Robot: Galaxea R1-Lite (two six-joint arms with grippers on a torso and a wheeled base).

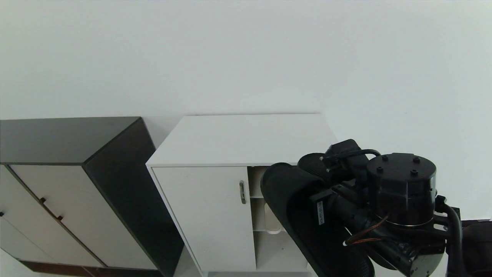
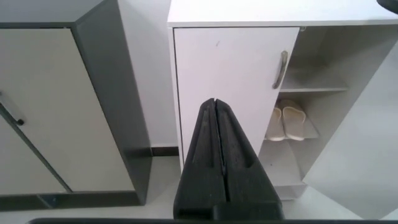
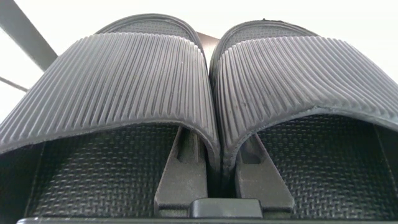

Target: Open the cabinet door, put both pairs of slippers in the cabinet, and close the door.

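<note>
The pair of black ribbed slippers (image 3: 124, 81) sits right up against the right wrist camera, side by side, straps facing it. The right pincer (image 3: 216, 155) is closed on them, one finger (image 3: 180, 171) inside each slipper, pressing the two inner strap walls together. In the head view these black slippers (image 1: 292, 200) hang at the open right half of the white cabinet (image 1: 246, 138), in front of its shelves. A pair of white slippers (image 2: 290, 121) lies on the middle shelf inside. The cabinet's left door (image 1: 203, 215) is shut, its metal handle (image 1: 242, 192) at the inner edge. The left pincer (image 2: 215, 106) is empty, fingers pressed flat together, pointing at that shut door from a little way off. A dark cabinet (image 1: 69, 138) with pale doors stands just beside the white one, against the plain wall (image 1: 246, 57).
</note>
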